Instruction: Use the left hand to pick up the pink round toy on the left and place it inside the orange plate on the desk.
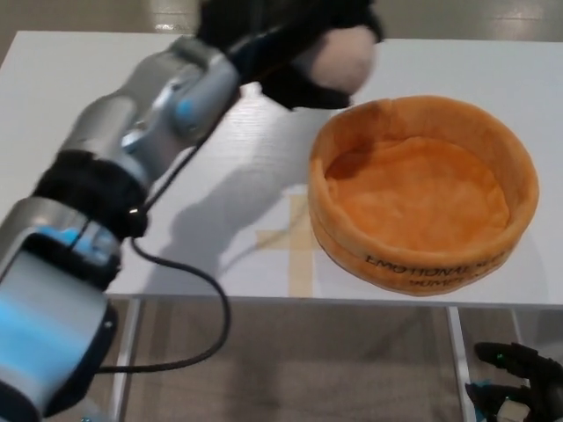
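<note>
Pink toy [345,54] carried at the orange plate's [422,119] ten o'clock rim.
It was clenched in the left hand [295,40] (release best delayed until centred over the bowl).

The plate [422,198] sits on the worktop's [132,79] right, the toy [345,57] held above its far-left rim.

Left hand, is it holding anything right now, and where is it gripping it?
The left hand holds the pink round toy, black fingers wrapped around its left side and top; the toy's right side shows.
</note>
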Controlling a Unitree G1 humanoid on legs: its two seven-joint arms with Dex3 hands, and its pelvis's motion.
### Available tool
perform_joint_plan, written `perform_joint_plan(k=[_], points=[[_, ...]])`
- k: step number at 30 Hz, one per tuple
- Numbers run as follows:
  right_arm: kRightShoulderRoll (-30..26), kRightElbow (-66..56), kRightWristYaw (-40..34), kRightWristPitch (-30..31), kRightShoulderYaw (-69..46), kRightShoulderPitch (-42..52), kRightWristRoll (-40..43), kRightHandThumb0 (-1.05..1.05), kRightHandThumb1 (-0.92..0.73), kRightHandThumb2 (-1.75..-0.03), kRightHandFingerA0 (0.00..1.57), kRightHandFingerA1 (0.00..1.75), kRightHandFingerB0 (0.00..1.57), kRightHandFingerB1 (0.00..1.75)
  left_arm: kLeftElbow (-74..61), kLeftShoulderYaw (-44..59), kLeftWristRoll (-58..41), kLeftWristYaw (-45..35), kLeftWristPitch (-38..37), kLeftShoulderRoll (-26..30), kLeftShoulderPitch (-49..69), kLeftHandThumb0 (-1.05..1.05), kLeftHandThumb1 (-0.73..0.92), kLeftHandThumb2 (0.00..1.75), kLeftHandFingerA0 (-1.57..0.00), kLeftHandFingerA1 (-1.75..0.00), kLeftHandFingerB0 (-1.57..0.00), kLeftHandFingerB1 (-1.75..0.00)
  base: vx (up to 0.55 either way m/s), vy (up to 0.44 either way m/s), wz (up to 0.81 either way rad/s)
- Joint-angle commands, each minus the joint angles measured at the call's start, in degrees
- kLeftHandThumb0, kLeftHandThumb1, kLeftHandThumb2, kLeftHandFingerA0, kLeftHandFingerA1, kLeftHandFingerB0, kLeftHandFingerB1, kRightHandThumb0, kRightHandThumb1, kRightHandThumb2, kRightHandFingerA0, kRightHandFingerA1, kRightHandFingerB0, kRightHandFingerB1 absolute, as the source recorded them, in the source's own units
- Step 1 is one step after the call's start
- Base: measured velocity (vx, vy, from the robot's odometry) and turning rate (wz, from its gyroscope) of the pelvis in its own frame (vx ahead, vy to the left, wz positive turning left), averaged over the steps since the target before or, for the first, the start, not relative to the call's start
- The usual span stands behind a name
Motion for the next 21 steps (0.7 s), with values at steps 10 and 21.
perform_joint_plan(k=[10,21], points=[[-0.1,0.3,0.7,2.2,1.0,0.0,-0.5,-0.29,-0.60,-0.58,0.51,0.42,0.43,0.38,3.8,-6.0,5.4,5.6,1.7,-10.4,-3.5,-0.26,0.64,0.59,-0.88,-1.40,-0.90,-0.69,0.00,0.000,0.00],[0.0,0.1,0.6,2.7,1.1,-0.4,-0.6,-0.29,-0.61,-0.58,0.48,0.41,0.43,0.38,6.5,-9.7,5.9,-12.9,11.3,-12.4,-2.9,-0.83,0.45,0.88,0.00,0.00,0.00,-0.07,0.00,0.000,0.00]])
